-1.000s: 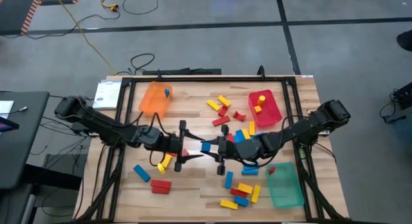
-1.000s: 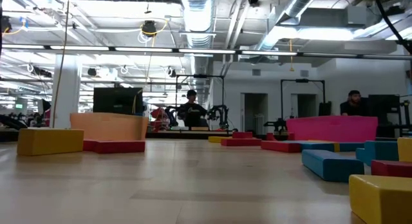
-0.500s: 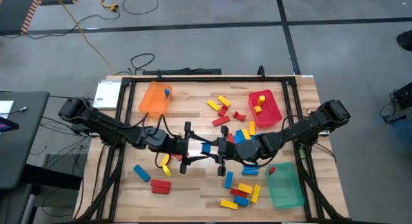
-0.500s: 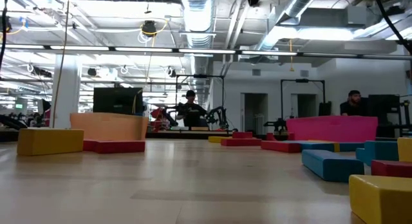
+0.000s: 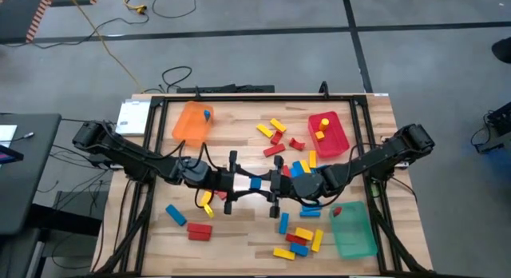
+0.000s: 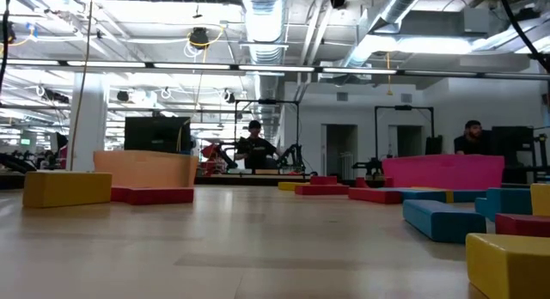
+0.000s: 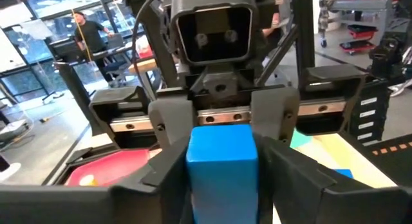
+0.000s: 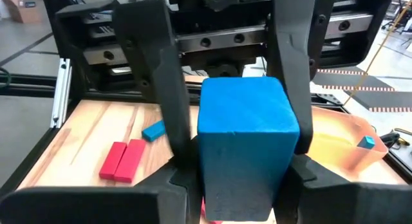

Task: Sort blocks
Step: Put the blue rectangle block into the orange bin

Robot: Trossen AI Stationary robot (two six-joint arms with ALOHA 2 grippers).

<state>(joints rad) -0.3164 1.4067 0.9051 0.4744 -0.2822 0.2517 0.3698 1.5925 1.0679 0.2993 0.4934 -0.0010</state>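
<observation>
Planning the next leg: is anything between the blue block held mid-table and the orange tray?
Nothing visible does. The blue block sits between the left gripper and right gripper. The table from there to the orange tray shows no blocks, only the left arm above it.

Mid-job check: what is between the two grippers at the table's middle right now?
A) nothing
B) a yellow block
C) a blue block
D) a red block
C: the blue block sits between the right gripper and the left gripper facing it; the right wrist view shows the right gripper's fingers clamped on its sides, and the left wrist view shows the left gripper's fingers flanking it.
</observation>
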